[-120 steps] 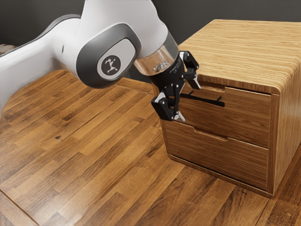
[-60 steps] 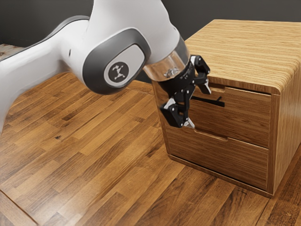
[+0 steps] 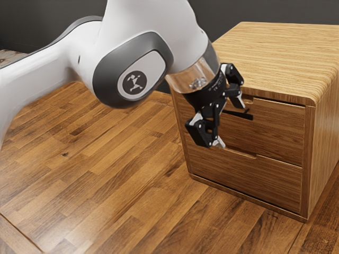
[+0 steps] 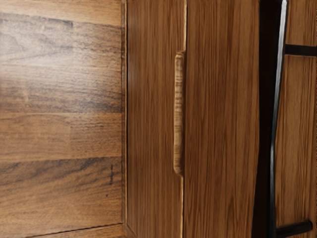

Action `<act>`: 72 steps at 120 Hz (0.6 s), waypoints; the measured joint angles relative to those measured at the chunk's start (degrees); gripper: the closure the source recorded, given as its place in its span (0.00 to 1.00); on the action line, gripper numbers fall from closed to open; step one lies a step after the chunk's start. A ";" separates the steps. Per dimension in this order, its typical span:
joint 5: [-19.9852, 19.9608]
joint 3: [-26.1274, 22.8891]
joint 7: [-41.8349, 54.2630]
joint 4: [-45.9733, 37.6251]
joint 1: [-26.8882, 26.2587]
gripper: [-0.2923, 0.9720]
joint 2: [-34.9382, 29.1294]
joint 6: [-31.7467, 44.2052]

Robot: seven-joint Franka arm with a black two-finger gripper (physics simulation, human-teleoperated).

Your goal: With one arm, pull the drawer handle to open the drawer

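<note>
The gripper (image 3: 229, 123) is covering the drawer handle (image 3: 241, 113) at its end toward the exterior view's left. Picture edges are cutting off the cabinet (image 3: 275, 53) and the arm (image 3: 53, 69). In the wrist view, edges are cropping both ends of the drawer handle (image 4: 276, 124).

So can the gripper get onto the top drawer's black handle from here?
Probably yes: the gripper is open right at the black handle, with one finger above the bar and one below, and nothing looks to be in the way.
</note>
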 joint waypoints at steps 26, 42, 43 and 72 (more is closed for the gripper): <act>-0.06 0.02 -0.21 0.00 1.49 0.23 0.09 -0.01; -0.12 -0.02 -0.29 0.00 2.96 0.23 0.47 0.05; -0.13 -0.04 -0.29 0.00 3.07 0.23 0.47 0.06; -0.10 -0.33 -0.42 0.25 5.49 0.23 0.72 0.20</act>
